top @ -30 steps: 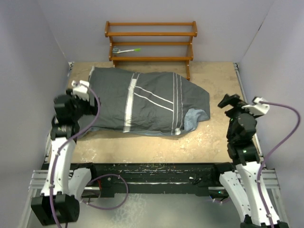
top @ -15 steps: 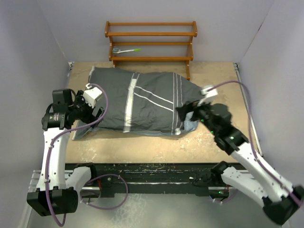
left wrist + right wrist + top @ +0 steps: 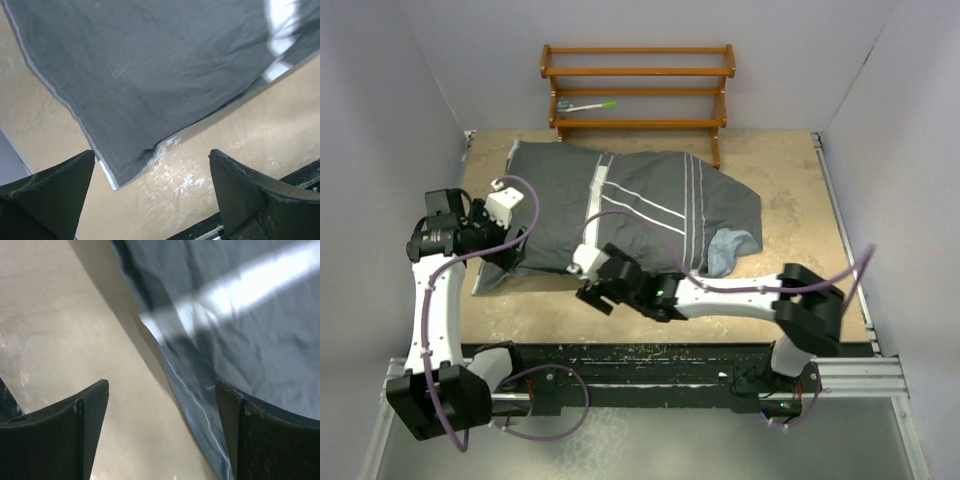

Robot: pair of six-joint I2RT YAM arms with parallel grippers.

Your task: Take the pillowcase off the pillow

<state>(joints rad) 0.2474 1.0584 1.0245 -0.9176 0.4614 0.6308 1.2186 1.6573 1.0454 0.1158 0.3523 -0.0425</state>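
Note:
The pillowcase (image 3: 640, 215), dark grey with white stripes, lies filled across the middle of the table. Its lighter blue-grey inside (image 3: 730, 248) shows at the right, open end. The pillow is hidden inside it. My left gripper (image 3: 520, 252) is open and empty, just above the pillowcase's near left corner (image 3: 117, 172); in the left wrist view (image 3: 152, 155) that corner lies between the fingers. My right gripper (image 3: 592, 280) reaches far left along the front. It is open and empty at the pillowcase's front edge (image 3: 200, 405), near a white stripe (image 3: 240, 295).
A wooden rack (image 3: 638, 90) stands against the back wall, with a green-and-white toothbrush (image 3: 588, 105) on one shelf. Grey walls close in the left and right sides. Bare tan table (image 3: 650, 325) runs along the front, ending at a black rail (image 3: 640, 360).
My right arm has swung from the right side across the front to the pillowcase's front edge near the left stripe. My left gripper has shifted slightly at the near left corner.

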